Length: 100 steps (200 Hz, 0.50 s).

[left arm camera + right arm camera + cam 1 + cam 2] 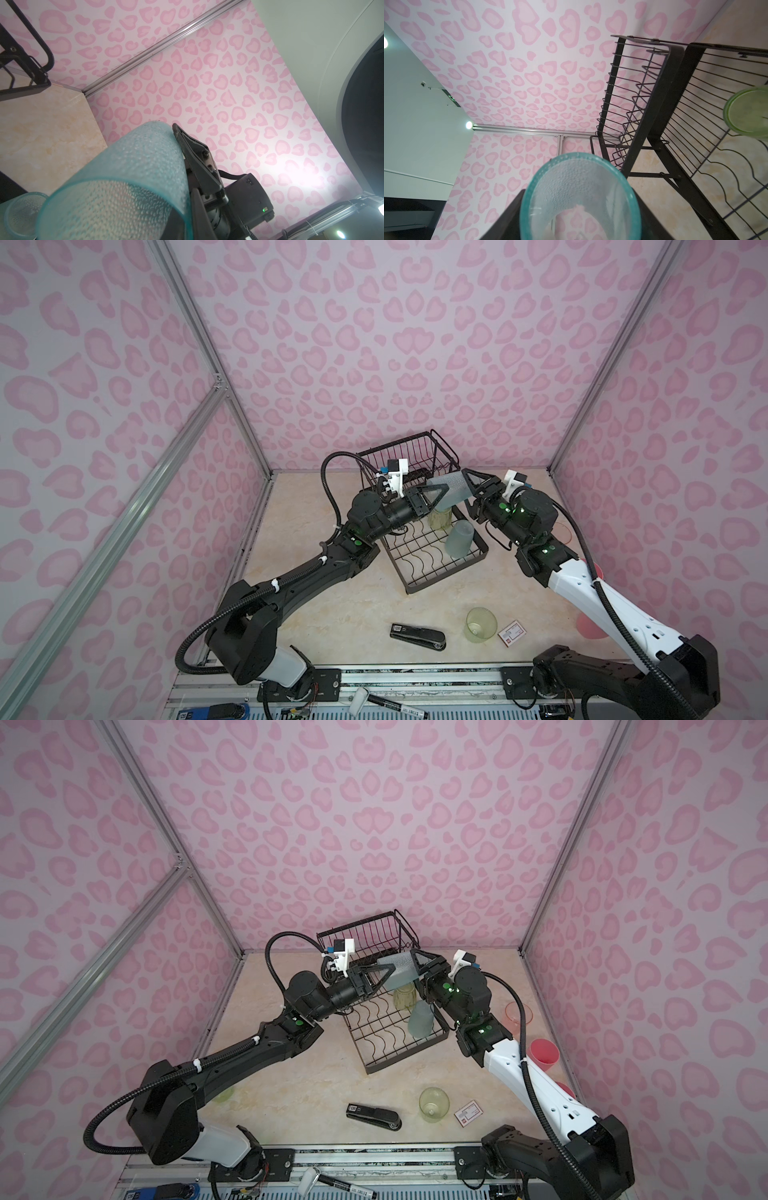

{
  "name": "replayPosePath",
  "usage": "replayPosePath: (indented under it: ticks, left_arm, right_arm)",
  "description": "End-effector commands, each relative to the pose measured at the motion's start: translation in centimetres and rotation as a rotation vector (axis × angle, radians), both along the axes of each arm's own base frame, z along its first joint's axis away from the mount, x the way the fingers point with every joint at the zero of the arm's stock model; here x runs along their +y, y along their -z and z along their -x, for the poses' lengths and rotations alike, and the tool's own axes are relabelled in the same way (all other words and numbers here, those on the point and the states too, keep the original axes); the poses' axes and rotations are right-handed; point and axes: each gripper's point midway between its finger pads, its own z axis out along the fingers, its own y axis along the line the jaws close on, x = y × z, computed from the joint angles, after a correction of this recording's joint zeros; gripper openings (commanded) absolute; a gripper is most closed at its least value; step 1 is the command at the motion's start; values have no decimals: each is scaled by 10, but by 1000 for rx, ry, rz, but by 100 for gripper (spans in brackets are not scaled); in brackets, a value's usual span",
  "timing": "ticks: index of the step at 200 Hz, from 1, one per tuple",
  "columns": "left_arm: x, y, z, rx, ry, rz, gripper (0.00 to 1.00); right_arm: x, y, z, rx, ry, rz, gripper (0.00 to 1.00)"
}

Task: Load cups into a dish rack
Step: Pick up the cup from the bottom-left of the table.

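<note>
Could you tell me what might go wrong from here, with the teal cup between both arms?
The held teal cup hangs between the left end effector, shut on its rim, and the right end effector, straddling its base. If the left lets go before the right grips, it could fall onto the yellow-green cup and racked teal cup in the dish rack beneath.
The right arm runs close to the opaque pink cup; swinging might knock it.

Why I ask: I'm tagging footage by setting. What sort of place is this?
Likely a staged robot test booth, not a kitchen: pink heart-print panels in aluminium framing surround a marble-look tabletop, and the left arm and right arm, mounted on a front rail, work over a dish rack.
</note>
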Motion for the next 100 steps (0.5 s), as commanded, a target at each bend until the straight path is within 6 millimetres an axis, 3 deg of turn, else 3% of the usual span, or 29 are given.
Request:
replayPosePath:
  ticks: [1, 37, 68, 100]
  left_arm:
    - [0, -15, 2, -55, -1, 32, 13]
    - [0, -14, 2, -55, -1, 19, 28]
    - [1, -12, 2, -50, -2, 9, 45]
    - [6, -7, 2, -39, -14, -16, 54]
  right_arm:
    - [1, -7, 2, -37, -8, 19, 55]
    - [-4, -10, 4, -58, 18, 67, 47]
    - [-11, -9, 6, -71, 49, 122, 45]
    - [-20, -4, 9, -82, 85, 215, 44]
